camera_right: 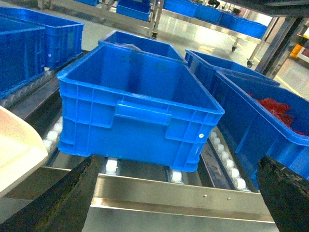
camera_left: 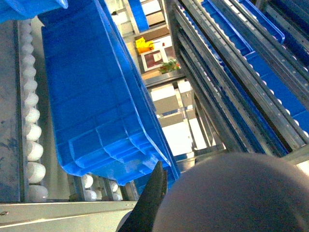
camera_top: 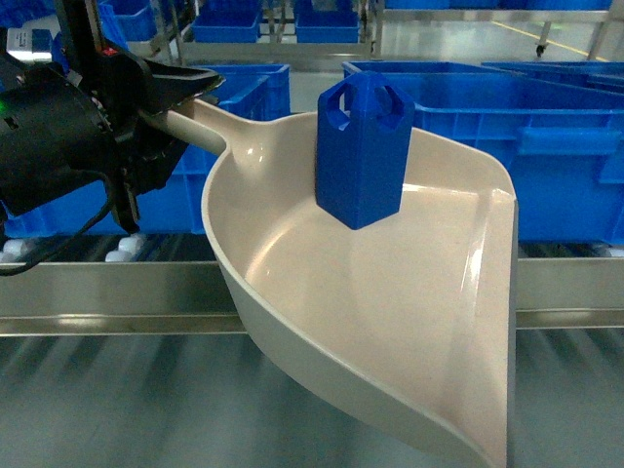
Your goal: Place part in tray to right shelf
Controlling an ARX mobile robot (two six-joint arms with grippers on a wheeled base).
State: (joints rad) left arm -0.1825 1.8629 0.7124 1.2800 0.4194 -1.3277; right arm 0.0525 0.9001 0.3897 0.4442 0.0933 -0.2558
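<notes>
The blue part stands tilted inside the beige tray, leaning toward its back wall. My left gripper is shut on the tray's handle at the upper left and holds the tray up in front of the steel shelf rail. In the left wrist view one black finger lies against the rounded beige tray. My right gripper is open and empty, facing the right shelf front rail with its two screws. The tray's edge shows at the left of that view.
A large blue crate sits on the rollers just behind the right shelf rail, with more crates beside and behind it. Blue crates also fill the shelf behind the tray. White rollers run under the left crate.
</notes>
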